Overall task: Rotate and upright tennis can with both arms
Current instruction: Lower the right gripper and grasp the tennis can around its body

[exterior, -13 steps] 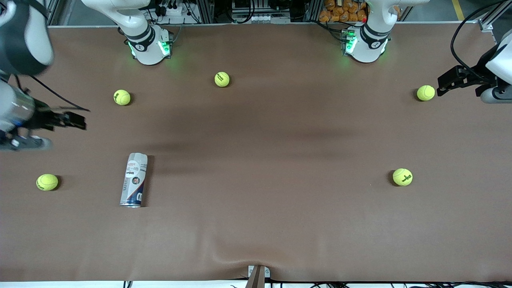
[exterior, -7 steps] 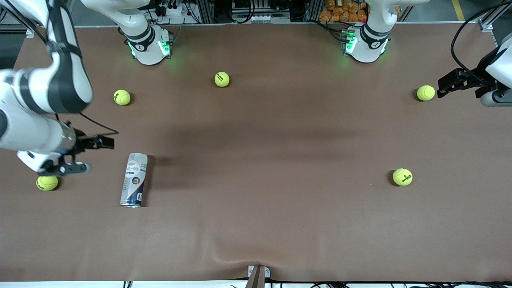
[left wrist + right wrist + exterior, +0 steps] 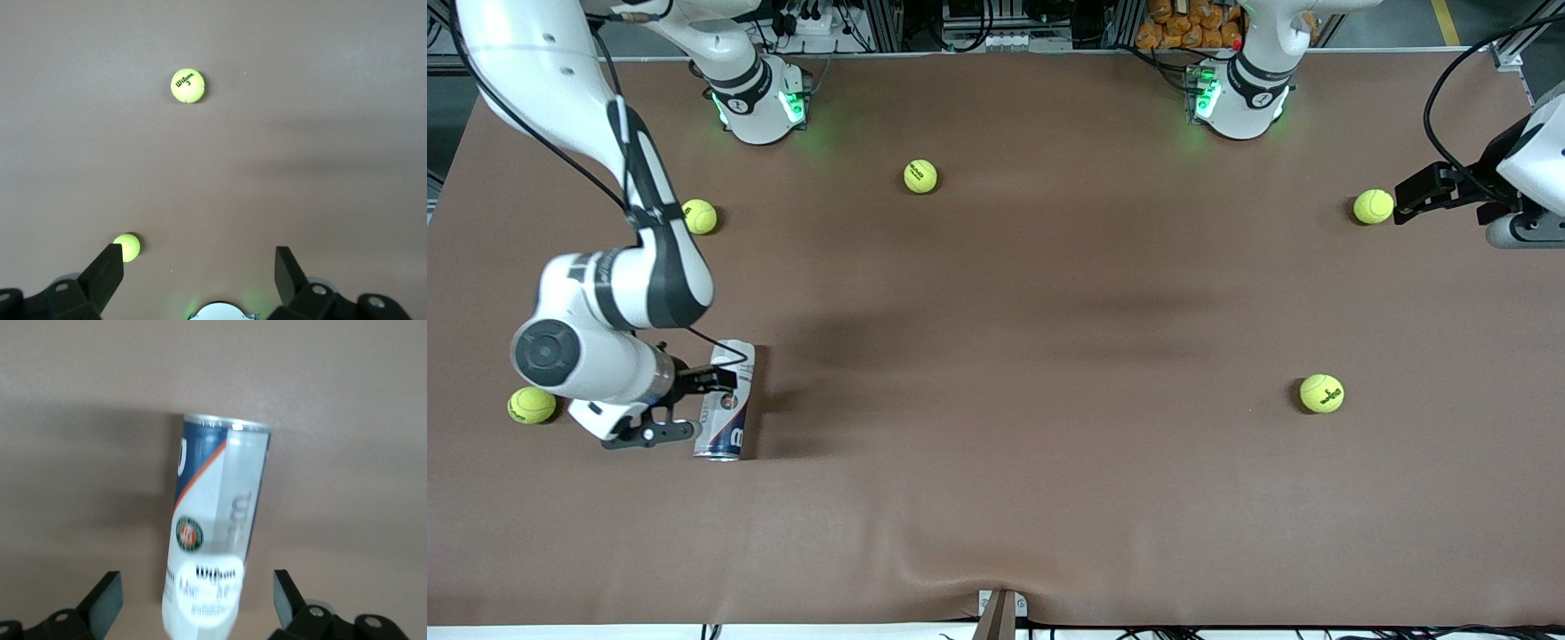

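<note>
Tennis can (image 3: 727, 404) lying on its side toward the right arm's end of the table (image 3: 1014, 356), silvery rim facing the front camera; its white, navy and red label reads "Wilson" in the right wrist view (image 3: 212, 547). Right gripper (image 3: 694, 400) over the can, fingers spread wide, holding nothing. Left gripper (image 3: 1409, 197) high above the table, jaws wide apart and empty. A ball (image 3: 187, 85) marked "Wilson 3" lies on the brown cloth.

High front camera faces robots—wrist cameras look down at table (image 3: 996, 498).
</note>
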`<state>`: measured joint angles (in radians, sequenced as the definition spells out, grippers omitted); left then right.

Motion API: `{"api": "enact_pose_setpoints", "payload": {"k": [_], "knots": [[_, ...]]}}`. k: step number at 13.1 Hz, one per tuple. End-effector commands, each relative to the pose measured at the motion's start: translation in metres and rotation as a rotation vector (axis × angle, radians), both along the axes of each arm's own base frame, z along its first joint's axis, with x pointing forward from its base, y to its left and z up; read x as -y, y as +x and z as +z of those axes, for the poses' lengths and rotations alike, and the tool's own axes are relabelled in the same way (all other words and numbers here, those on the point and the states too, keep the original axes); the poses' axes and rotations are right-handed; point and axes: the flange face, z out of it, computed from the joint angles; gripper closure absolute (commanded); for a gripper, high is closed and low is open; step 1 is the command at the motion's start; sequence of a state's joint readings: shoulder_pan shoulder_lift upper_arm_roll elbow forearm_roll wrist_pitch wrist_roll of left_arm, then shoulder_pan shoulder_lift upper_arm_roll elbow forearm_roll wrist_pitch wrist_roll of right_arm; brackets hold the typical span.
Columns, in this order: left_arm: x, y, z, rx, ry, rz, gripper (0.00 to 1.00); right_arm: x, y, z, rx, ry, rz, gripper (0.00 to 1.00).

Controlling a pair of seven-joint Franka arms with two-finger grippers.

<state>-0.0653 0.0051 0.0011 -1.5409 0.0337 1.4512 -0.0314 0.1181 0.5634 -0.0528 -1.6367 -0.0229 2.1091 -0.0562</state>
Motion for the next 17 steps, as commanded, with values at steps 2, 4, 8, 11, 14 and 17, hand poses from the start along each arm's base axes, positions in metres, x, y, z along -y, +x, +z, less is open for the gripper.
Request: {"api": "enact_pose_setpoints", "payload": {"k": [2,4,8,11,14,17], "knots": [[-0.001,0.002,0.005,0.004,0.012,-0.015,0.0,0.01,0.005,-0.03,-0.007,0.002,-0.009,0.0],[-0.001,0.002,0.005,0.004,0.012,-0.015,0.0,0.011,0.005,-0.045,-0.013,0.001,-0.013,0.0],[-0.001,0.003,0.005,0.004,0.011,-0.016,0.0,0.014,-0.003,-0.067,-0.052,0.031,-0.06,0.0],[-0.001,0.003,0.005,0.004,0.011,-0.016,0.0,0.015,-0.009,-0.082,-0.089,0.078,-0.098,0.0],[-0.001,0.003,0.005,0.004,0.011,-0.016,0.0,0.016,-0.011,-0.086,-0.098,0.077,-0.095,0.0],[-0.001,0.003,0.005,0.004,0.01,-0.017,0.0,0.016,-0.013,-0.095,-0.107,0.074,-0.094,0.0]]}}
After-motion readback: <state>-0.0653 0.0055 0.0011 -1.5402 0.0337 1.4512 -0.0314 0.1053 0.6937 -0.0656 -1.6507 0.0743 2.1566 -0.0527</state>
